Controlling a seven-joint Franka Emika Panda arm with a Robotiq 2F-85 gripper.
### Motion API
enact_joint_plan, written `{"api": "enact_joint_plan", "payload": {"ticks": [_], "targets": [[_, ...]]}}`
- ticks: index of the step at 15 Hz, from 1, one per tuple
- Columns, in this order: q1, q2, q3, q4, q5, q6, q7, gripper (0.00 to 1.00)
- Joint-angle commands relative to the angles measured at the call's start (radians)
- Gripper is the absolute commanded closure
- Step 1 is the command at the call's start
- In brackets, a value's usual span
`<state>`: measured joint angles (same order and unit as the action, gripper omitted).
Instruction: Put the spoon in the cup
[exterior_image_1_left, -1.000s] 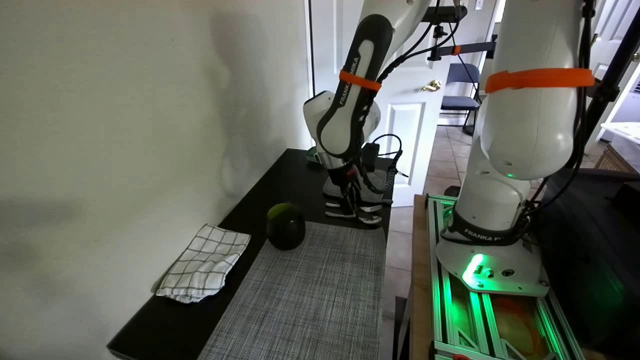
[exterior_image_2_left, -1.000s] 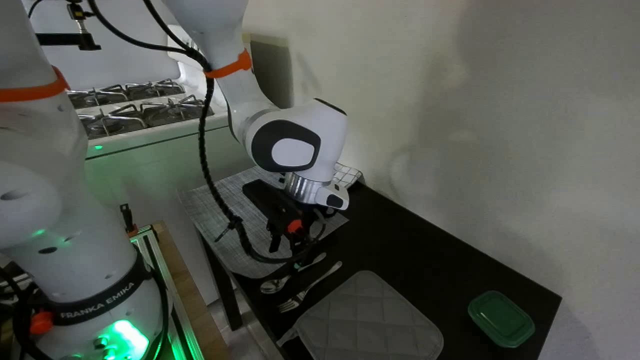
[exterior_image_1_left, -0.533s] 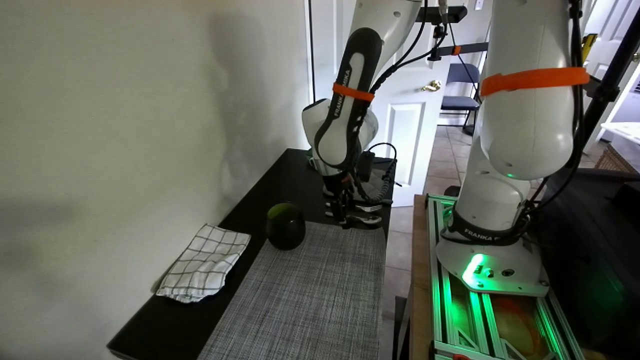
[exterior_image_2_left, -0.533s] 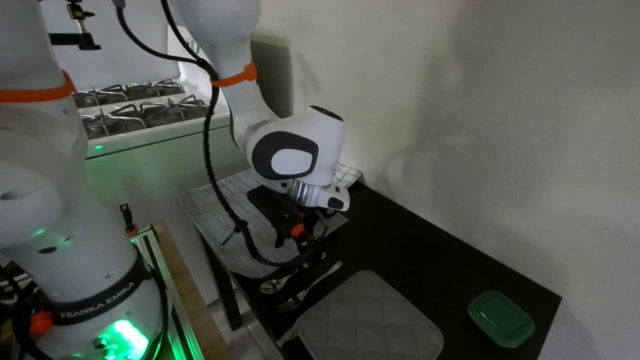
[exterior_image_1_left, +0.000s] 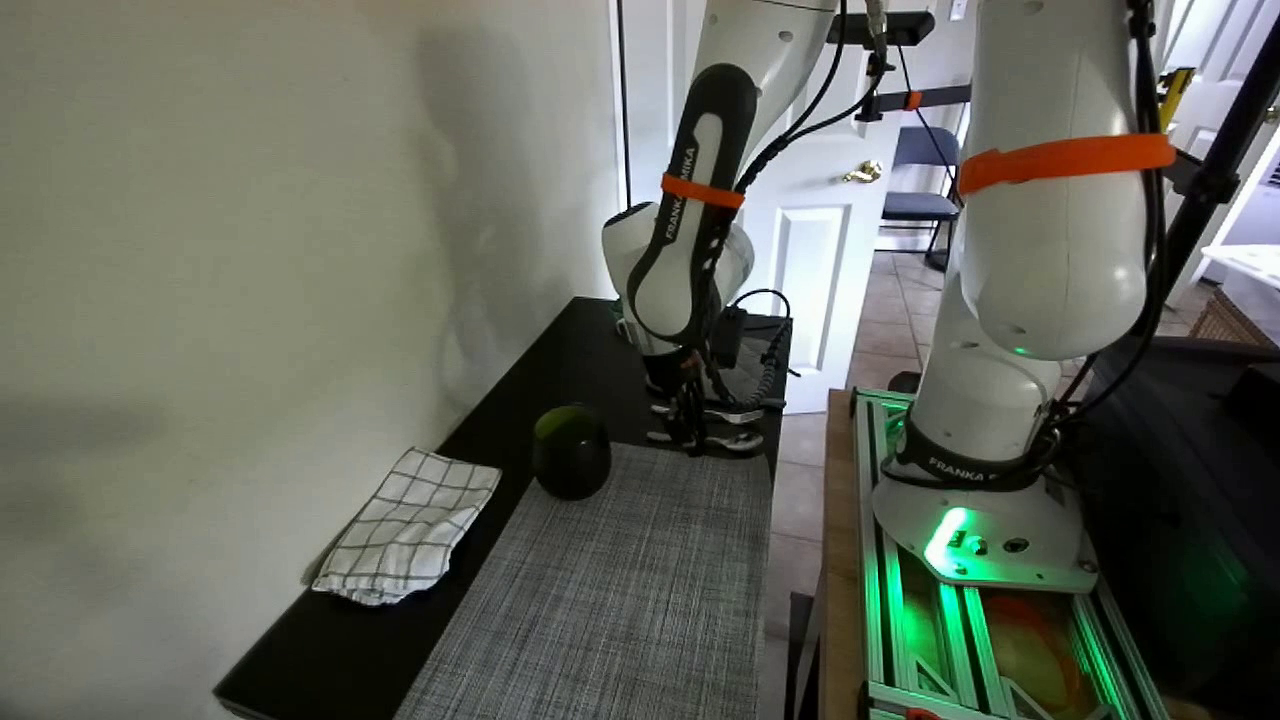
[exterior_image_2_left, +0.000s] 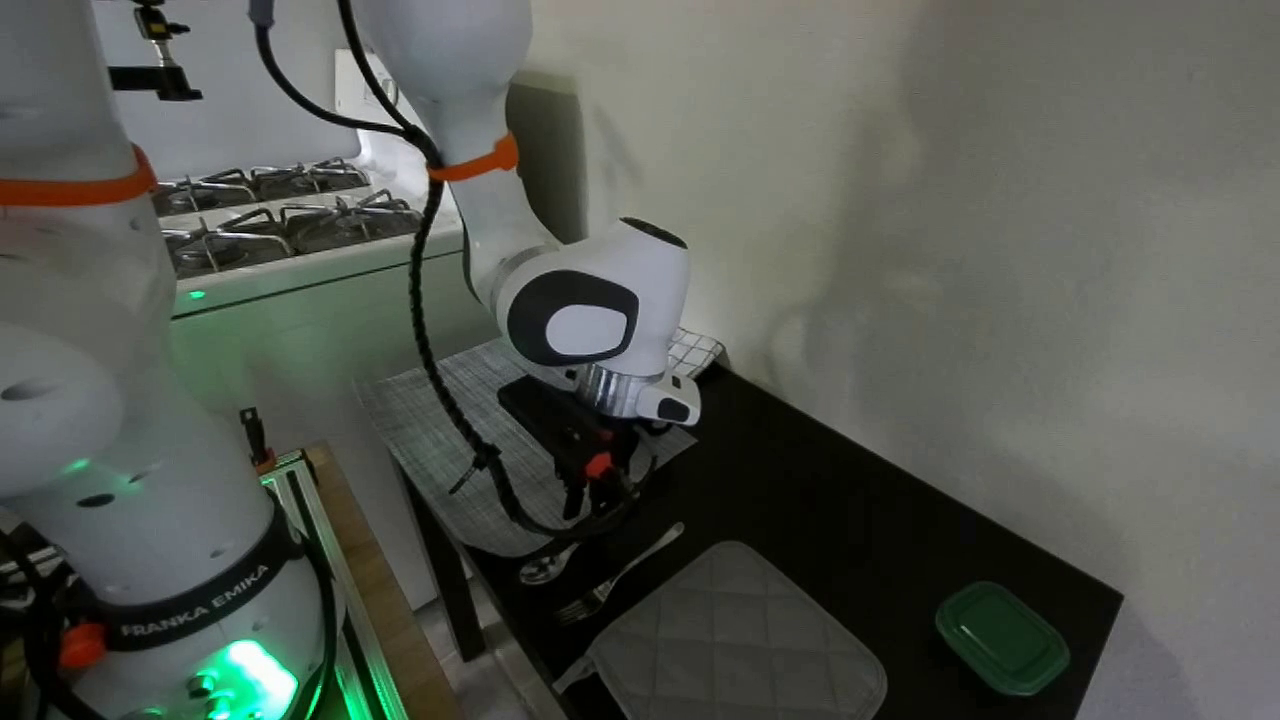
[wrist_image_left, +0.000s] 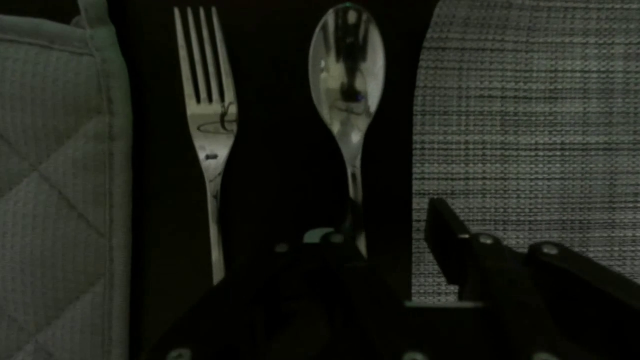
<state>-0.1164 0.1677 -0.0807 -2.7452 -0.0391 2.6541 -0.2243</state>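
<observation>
The spoon (wrist_image_left: 347, 70) is shiny metal and lies on the dark table between the fork and the grey mat. Its bowl shows in both exterior views (exterior_image_1_left: 740, 441) (exterior_image_2_left: 543, 568); the arm hides most of its handle in one of them. The dark green cup (exterior_image_1_left: 572, 455) stands upright at the mat's far corner; the arm hides it in an exterior view, and it is outside the wrist view. My gripper (wrist_image_left: 392, 225) is open, low over the handle (exterior_image_1_left: 688, 430). In the wrist view its left finger overlaps the handle and its right finger is over the mat edge. Contact cannot be told.
A fork (wrist_image_left: 212, 150) lies parallel beside the spoon. A grey quilted pad (exterior_image_2_left: 740, 640) and a green lidded container (exterior_image_2_left: 1002, 638) are on the table (exterior_image_2_left: 800, 500). A woven grey mat (exterior_image_1_left: 640, 590) and a checked cloth (exterior_image_1_left: 410, 525) lie near the cup. A wall runs along the table.
My gripper has come down toward the table and shifted slightly toward the spoon's handle end. It now hides most of the handle in one of the exterior views. The cup has not moved.
</observation>
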Motion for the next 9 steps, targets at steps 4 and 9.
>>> {"api": "enact_joint_plan", "payload": {"ticks": [4,9], "targets": [[0.002,0.036,-0.006,0.013,-0.024,0.03,0.015,1.0],[-0.003,-0.013,-0.008,0.006,-0.022,0.007,0.004,0.98]]}}
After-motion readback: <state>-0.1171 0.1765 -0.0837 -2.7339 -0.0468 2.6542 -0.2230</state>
